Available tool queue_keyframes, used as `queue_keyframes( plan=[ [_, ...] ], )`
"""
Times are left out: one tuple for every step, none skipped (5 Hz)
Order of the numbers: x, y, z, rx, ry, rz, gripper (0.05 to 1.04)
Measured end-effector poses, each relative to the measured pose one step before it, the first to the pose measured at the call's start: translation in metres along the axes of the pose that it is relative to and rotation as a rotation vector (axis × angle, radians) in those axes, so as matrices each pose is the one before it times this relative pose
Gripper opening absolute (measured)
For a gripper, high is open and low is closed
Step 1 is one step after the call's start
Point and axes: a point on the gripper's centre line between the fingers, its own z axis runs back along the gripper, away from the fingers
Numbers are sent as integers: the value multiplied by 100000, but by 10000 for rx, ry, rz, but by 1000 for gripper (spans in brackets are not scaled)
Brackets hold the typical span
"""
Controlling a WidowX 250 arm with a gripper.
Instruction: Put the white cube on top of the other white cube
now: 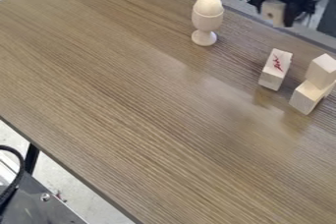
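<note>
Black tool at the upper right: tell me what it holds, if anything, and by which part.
The tool holds a pale block, seemingly by two opposite sides; how high up they are gripped cannot be told.

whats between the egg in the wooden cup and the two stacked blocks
A pale block with red marks on top lies there, apart from both, in the camera view.

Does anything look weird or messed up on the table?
Yes, one thing: the block left of the stack has a red scribble on top, like somebody drew on it. Nothing looks spilled or knocked over. The egg sits upright in its cup, and the small top cube rests on the lower block.
</note>
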Motion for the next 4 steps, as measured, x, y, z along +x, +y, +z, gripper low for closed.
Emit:
queue_keyframes(
  plan=[
    [-919, 500, -2047, 251, 720, 672, 606],
    [293, -746, -655, 111, 659, 385, 606],
    [230, -474, -207, -98, 201, 124, 606],
    [-24, -648, 165, -86, 99, -137, 606]
  ],
)
